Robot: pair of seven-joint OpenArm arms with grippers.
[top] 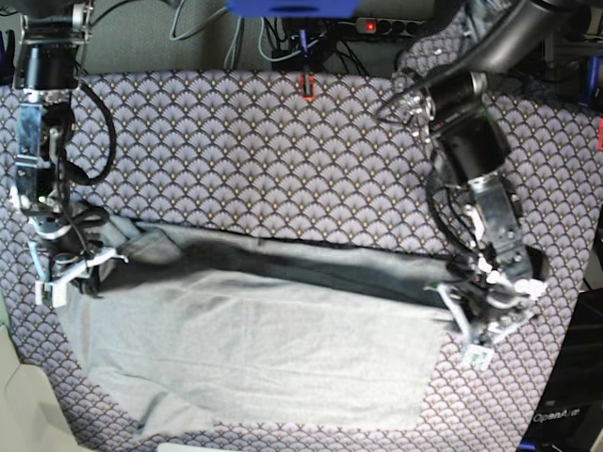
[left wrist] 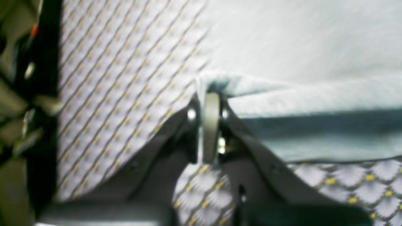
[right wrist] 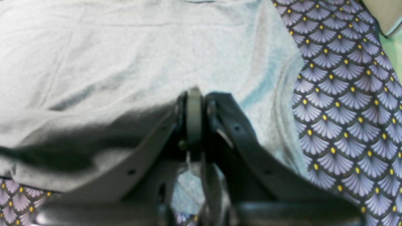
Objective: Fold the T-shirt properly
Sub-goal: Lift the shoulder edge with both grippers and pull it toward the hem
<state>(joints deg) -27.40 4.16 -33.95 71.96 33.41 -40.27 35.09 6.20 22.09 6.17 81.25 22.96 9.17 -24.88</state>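
The plain light grey soft knit T-shirt lies on the purple-white fan-patterned tablecloth, near its front edge. The left gripper is at the shirt's right edge, the right gripper at its back left corner.

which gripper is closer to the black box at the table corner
Left. The left gripper grips the shirt near the black box; the right gripper is across the table.

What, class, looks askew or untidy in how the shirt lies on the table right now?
The shirt is lopsided: its far edge curves and runs diagonally, and creases cross the cloth. Both hands, left and right, are shut on its far corners, lifting that edge off the tablecloth.
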